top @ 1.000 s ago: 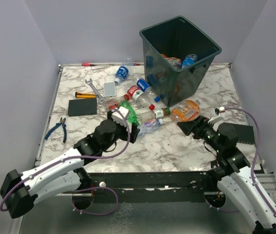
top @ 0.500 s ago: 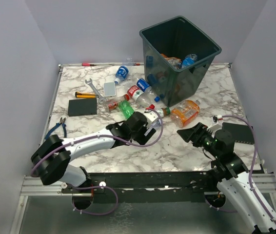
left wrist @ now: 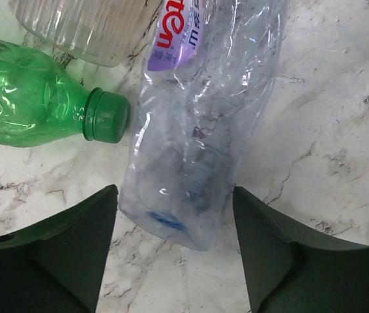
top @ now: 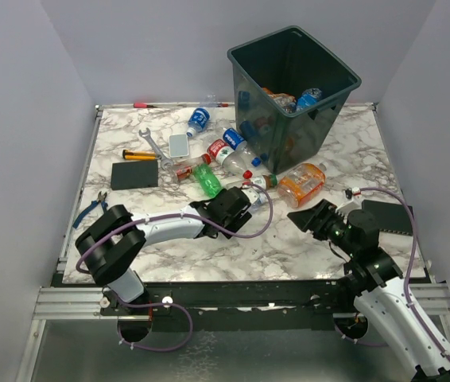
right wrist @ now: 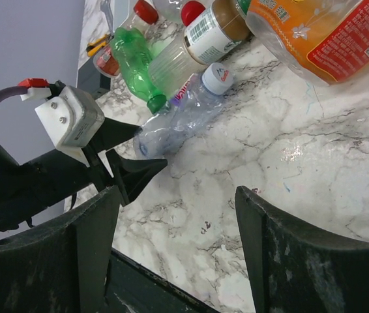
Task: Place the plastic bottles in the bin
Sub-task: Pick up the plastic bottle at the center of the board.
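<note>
A crushed clear bottle with a purple label lies on the marble table. My left gripper is open, with a jaw on each side of the bottle's base, and it also shows in the top view. A green bottle lies just left of it. My right gripper is open and empty, near an orange bottle. The bin stands at the back right with several bottles inside. More bottles lie in front of it.
A wrench, a yellow-handled tool, pliers, a black slab and a grey slab lie at the left. Another dark slab lies at the right edge.
My left arm has stretched forward and to the right, bringing its open gripper down around the clear bottle's base. My right gripper has drawn back a little from the orange bottle.
</note>
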Available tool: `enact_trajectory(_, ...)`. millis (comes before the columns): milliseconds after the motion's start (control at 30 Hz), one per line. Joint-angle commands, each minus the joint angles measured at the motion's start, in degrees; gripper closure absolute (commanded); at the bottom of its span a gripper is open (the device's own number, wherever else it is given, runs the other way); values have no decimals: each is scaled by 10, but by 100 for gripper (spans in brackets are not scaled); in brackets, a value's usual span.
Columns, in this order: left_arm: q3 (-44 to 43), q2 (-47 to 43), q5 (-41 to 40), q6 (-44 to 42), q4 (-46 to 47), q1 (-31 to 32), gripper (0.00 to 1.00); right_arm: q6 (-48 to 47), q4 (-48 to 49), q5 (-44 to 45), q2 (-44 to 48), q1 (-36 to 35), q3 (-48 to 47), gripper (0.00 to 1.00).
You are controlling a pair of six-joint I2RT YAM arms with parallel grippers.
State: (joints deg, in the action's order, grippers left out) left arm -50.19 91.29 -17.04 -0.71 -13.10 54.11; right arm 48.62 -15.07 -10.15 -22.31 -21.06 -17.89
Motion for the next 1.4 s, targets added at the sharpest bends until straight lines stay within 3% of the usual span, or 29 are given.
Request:
enact_trajectory(0,-16,20,0,-2,-6,3,34,8,15,-6,-8,-1,6,26)
enact_trajectory(400,-16,15,33,5,-6,14,70,4,-10,-11,21,-1,0,26)
enact_trajectory(533,-1,-54,51,26,-8,16,80,-27,1,-61,12,-1,-31,25)
enact_trajectory(633,15,-139,95,44,1,16,86,-72,12,-146,-19,-1,-84,24)
enact_trajectory(800,92,-311,205,92,95,17,92,-127,-7,-182,-56,-2,-174,24)
enact_trajectory(967,173,-433,236,159,180,16,96,-106,44,-153,-56,-4,-183,24)
enact_trajectory(1133,227,-507,242,204,215,16,98,-49,175,-147,-46,-5,-159,16)
enact_trajectory(1233,244,-531,243,220,222,16,98,-38,220,-158,-86,-11,-181,9)
enact_trajectory(1300,252,-542,242,225,230,16,98,-52,217,-145,-122,-36,-210,7)
enact_trajectory(1367,256,-547,239,227,237,16,98,-90,198,-91,-155,-104,-237,6)
